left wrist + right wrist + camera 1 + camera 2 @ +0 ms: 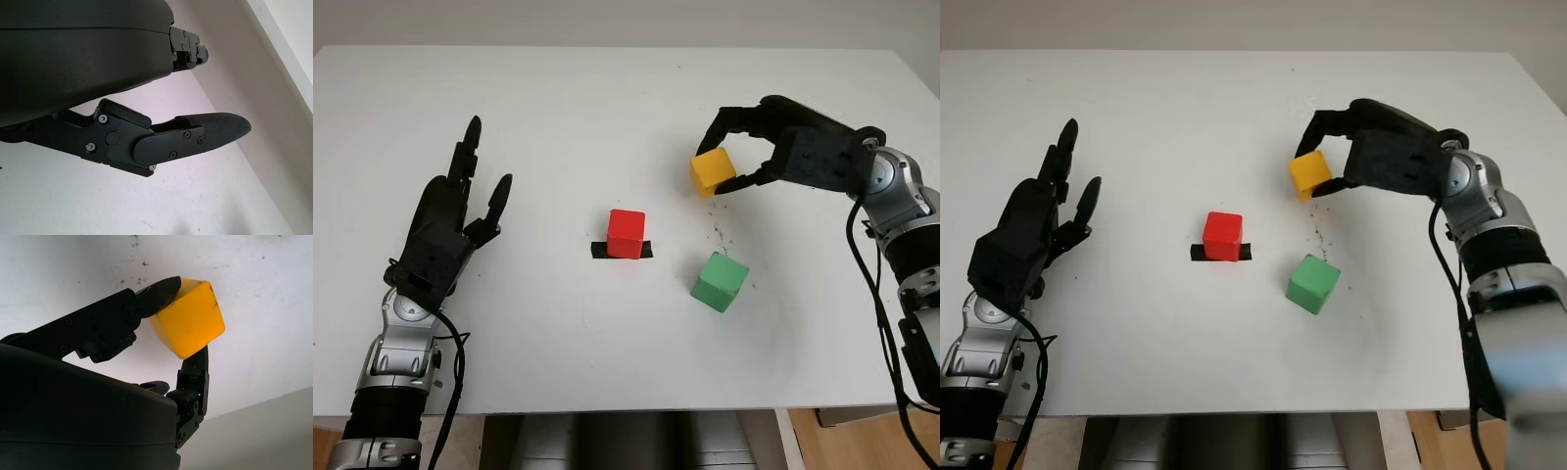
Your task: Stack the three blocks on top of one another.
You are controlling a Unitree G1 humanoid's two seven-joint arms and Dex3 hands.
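Right hand (pixel 736 157) pinches the yellow block (pixel 713 170) (wrist view shows fingertips (pixel 164 289) on opposite faces), beyond the red block (pixel 626 233); left hand (pixel 445 230) open.

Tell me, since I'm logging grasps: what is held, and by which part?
The right hand pinches the yellow block by opposite sides; the left hand is open.

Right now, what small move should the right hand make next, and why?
Probably carry the yellow block across toward the red block and bring it over that block's top. The right hand grips it tilted, so levelling it first looks wise. The red block sits upright on black tape, the green block lies apart, and the left hand is open.
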